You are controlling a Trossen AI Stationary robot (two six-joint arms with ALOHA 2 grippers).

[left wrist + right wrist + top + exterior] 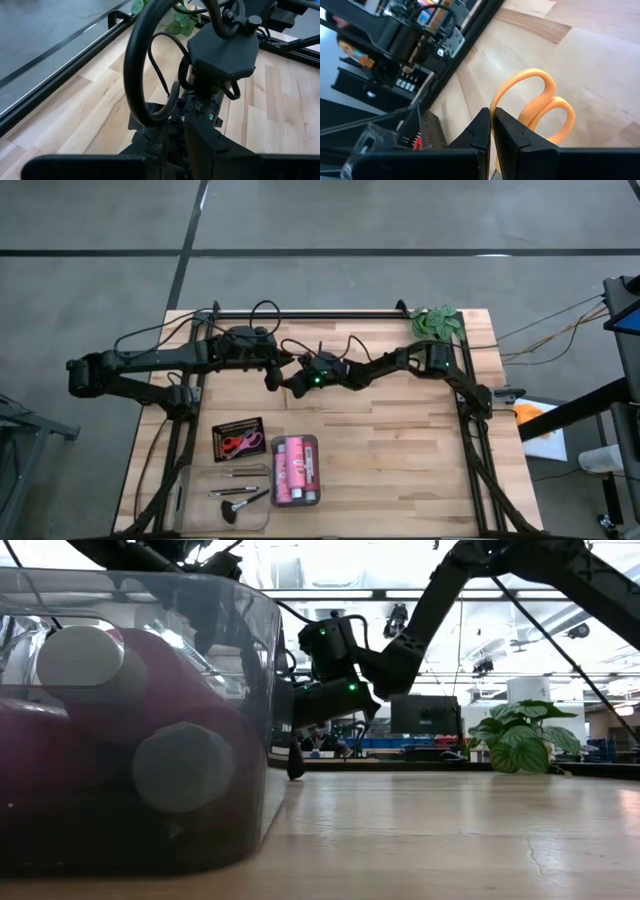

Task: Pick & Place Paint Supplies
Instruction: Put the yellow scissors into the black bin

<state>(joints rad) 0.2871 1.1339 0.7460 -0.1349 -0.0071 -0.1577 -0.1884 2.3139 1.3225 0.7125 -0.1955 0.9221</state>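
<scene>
The clear tray (150, 720) stands nearest the low camera at the front of the tabletop (400, 470); its wall fills the left of that view. Inside it lie the pink paint bottles (295, 472), side by side, caps toward the low camera.

Just left of the clear tray, seen from above, a second clear tray (192, 498) holds thin dark brushes (240, 473) and the fluffy black-tipped brush (240, 505). Behind these sits the black tray (225, 427) with pink-handled scissors (240, 444) resting on it. The green leafy plant (440, 322) stands at the far right corner of the tabletop, well apart from the trays.

Both arms reach toward the middle of the tabletop, behind the trays, and nearly meet there. The right pincer (491, 131) is closed on the orange-handled scissors (540, 112): its two dark fingers press together over one handle loop, and the handles hang above the bare wood. In the low view the right pincer (300, 730) sits low, with a thin dark tip just above the wood.

The left pincer (272, 373) is just beside the right one, near the centre of the tabletop. Its jaws stand narrowly apart; the views do not show whether it grips anything. The right arm's wrist and cables block the left wrist view.
</scene>
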